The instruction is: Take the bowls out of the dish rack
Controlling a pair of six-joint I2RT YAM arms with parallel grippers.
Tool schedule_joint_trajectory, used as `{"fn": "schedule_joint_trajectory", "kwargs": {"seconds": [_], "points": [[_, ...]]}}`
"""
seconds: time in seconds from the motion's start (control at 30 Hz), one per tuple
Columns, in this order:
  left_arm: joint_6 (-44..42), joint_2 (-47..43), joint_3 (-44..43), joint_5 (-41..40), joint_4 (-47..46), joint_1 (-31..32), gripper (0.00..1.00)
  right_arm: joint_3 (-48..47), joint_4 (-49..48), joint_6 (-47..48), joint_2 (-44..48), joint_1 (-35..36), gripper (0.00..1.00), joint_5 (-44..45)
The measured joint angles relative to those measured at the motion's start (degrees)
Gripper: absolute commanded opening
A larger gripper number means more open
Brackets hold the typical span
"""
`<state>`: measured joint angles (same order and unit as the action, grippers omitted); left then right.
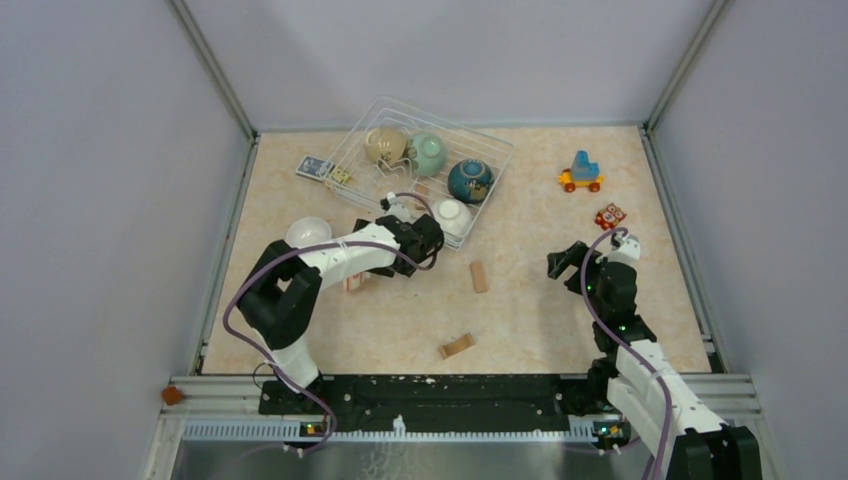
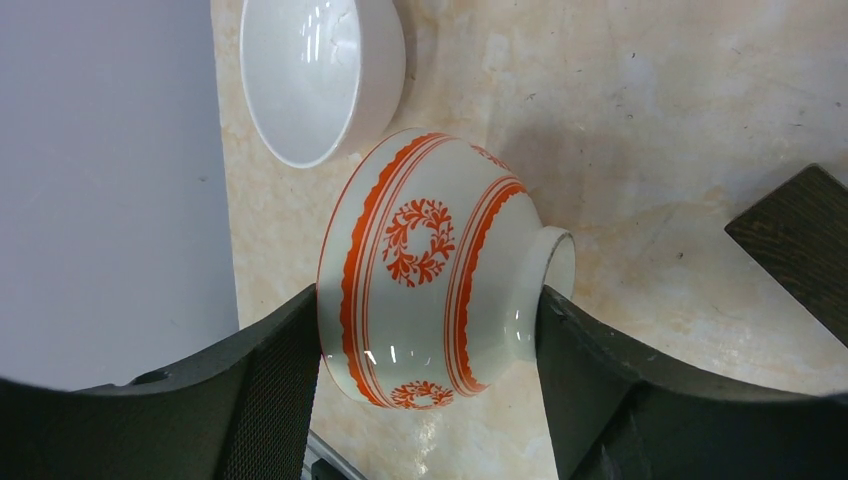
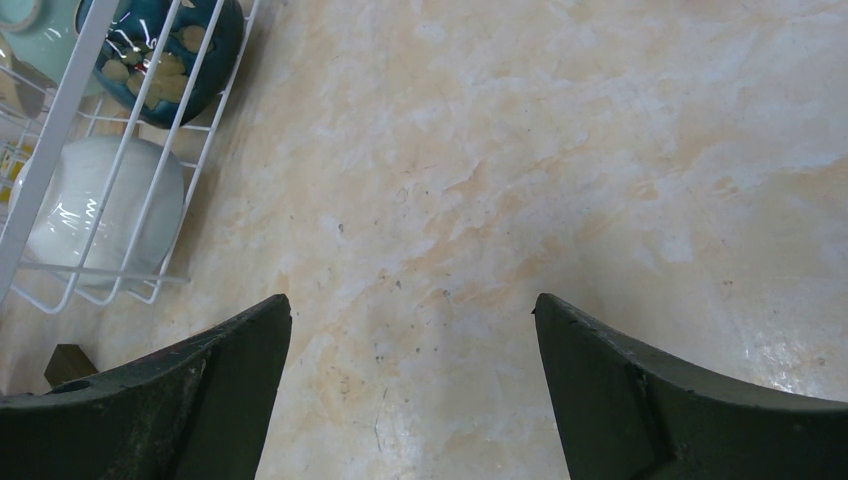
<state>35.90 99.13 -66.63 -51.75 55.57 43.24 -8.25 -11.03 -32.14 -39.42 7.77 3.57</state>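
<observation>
My left gripper (image 2: 428, 300) is shut on the white bowl with the orange-red pattern (image 2: 430, 260), held on its side above the table; in the top view the gripper (image 1: 415, 238) sits at the near edge of the dish rack (image 1: 495, 150). A white bowl (image 2: 320, 75) stands on the table left of the rack (image 1: 308, 233). In the rack are the beige bowl (image 1: 385, 145), mint green bowl (image 1: 428, 153), dark blue bowl (image 1: 469, 180) and a white bowl (image 1: 452, 215). My right gripper (image 1: 570, 258) is open and empty over bare table (image 3: 412, 305).
Wooden blocks (image 1: 479, 276) (image 1: 457, 346) lie between the arms, another (image 1: 354, 283) lies under the left arm. A toy vehicle (image 1: 581, 173) and a red toy (image 1: 610, 215) are at the right. A blue card (image 1: 314, 167) lies left of the rack. Walls close three sides.
</observation>
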Motion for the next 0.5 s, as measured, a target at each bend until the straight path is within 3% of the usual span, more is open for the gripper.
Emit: {"fn": "schedule_joint_trajectory", "kwargs": {"seconds": [0.23,0.5], "points": [[-1.84,0.74,-0.48,0.44,-0.39,0.17,0.83,0.00,0.00,0.00,0.00,0.00,0.91,0.00],[-3.23,0.74,0.02,14.19,-7.74,0.02,0.95,0.00,-0.02,0.00,0.00,0.00,0.91,0.00]]}}
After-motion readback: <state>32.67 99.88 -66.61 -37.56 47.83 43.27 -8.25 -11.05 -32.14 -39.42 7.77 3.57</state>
